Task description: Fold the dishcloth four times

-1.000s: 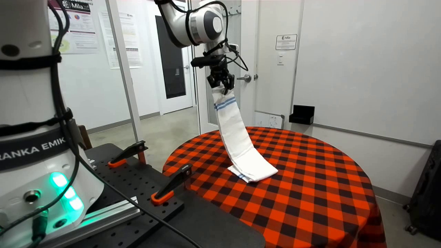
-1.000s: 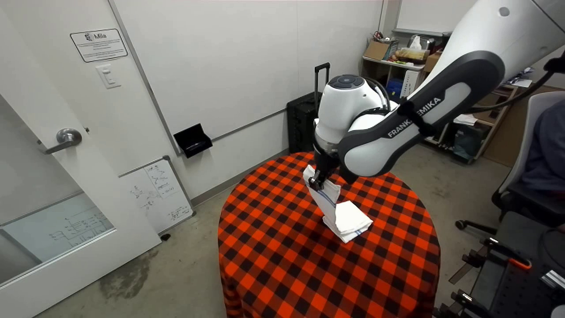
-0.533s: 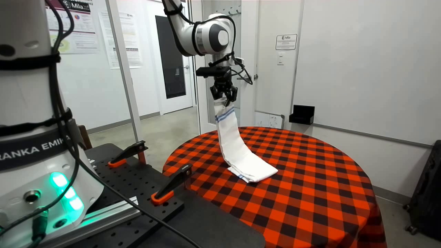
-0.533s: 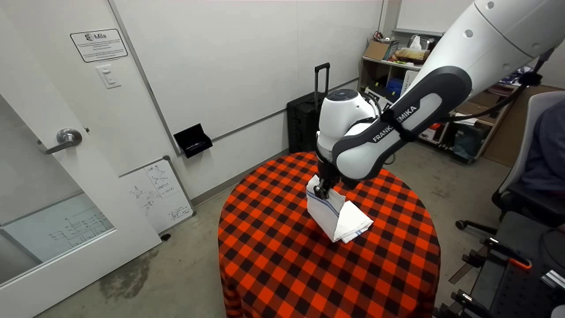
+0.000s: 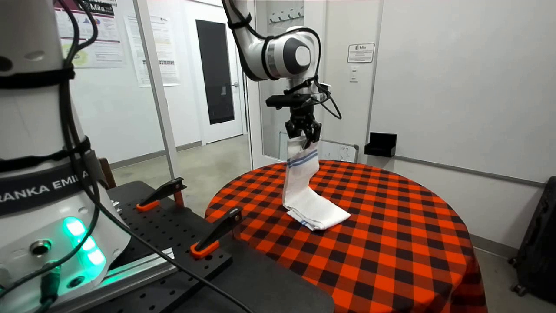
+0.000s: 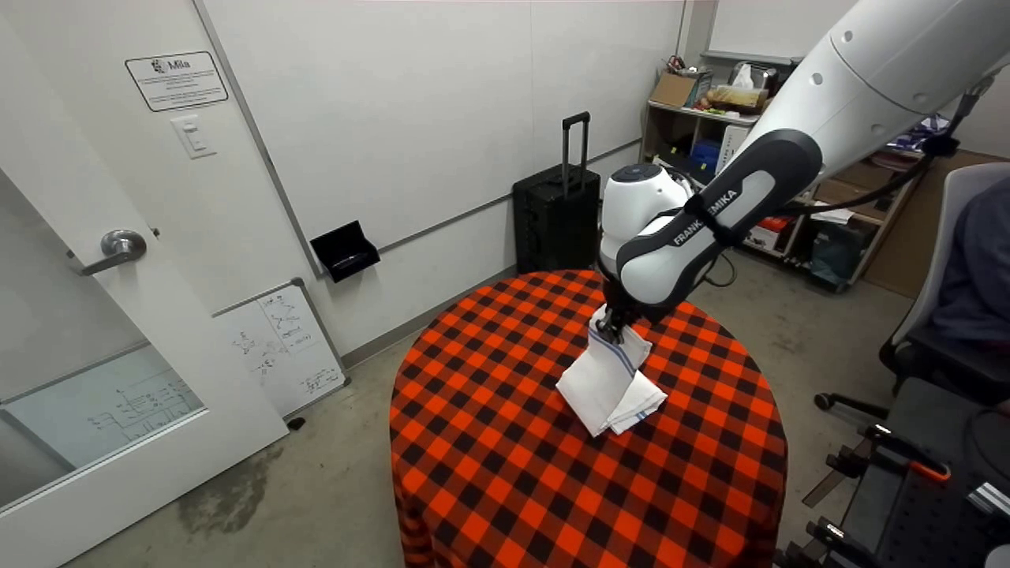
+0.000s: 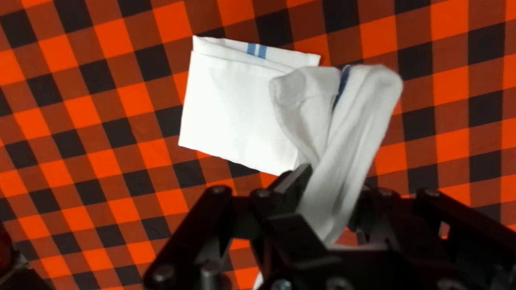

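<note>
The dishcloth is thin and white with blue stripes, and it shows in both exterior views (image 5: 319,211) (image 6: 601,386). Its lower part lies folded in layers on the table. Its upper part rises in a bent strip to my gripper (image 5: 306,141), which also shows in an exterior view (image 6: 610,331). In the wrist view, the gripper (image 7: 328,185) is shut on the cloth's end, bunched between the fingers. The flat folded part of the dishcloth (image 7: 238,108) lies beside the held end there, with a blue stripe at its edge. The held end partly hides the flat part.
A red-and-black checked tablecloth (image 5: 391,243) covers the round table under the dishcloth. Black clamps (image 5: 219,230) with orange pads sit on the robot's mounting table. A black suitcase (image 6: 556,221) stands by the wall behind. A person on a chair (image 6: 939,260) is at the edge.
My gripper has come down and, in both exterior views, across to the right with the held end. The raised strip now bends more and leans over the flat part, which has stayed in place.
</note>
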Robot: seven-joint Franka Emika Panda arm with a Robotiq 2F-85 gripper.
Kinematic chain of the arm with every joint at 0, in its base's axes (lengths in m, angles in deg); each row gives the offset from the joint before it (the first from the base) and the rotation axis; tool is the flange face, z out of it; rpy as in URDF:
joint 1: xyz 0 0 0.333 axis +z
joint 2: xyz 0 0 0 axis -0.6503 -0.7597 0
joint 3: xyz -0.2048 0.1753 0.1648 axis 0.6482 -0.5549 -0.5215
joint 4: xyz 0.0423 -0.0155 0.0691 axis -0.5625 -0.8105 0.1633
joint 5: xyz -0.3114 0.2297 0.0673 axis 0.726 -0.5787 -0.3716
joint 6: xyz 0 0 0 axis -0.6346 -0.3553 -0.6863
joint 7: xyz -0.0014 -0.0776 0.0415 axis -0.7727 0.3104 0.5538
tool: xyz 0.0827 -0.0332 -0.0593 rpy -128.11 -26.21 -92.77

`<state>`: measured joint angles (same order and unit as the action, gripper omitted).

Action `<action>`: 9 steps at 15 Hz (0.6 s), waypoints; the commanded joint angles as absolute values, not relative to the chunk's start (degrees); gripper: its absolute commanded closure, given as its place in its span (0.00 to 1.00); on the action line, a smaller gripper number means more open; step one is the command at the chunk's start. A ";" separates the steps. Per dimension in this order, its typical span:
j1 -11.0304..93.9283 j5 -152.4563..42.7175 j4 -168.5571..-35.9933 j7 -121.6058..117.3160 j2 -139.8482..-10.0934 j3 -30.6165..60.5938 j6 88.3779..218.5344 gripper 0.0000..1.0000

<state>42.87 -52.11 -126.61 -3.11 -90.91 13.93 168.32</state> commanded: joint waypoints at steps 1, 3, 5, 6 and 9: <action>42.21 -51.04 -127.75 -3.77 -89.94 17.19 167.00 0.97; 42.17 -49.95 -128.71 -4.41 -89.56 19.34 167.07 0.97; 42.17 -49.05 -129.57 -4.73 -89.46 21.08 167.15 0.97; 42.21 -48.54 -129.96 -4.88 -89.56 21.82 167.16 0.97; 42.26 -47.28 -130.88 -5.16 -89.75 23.37 167.00 0.97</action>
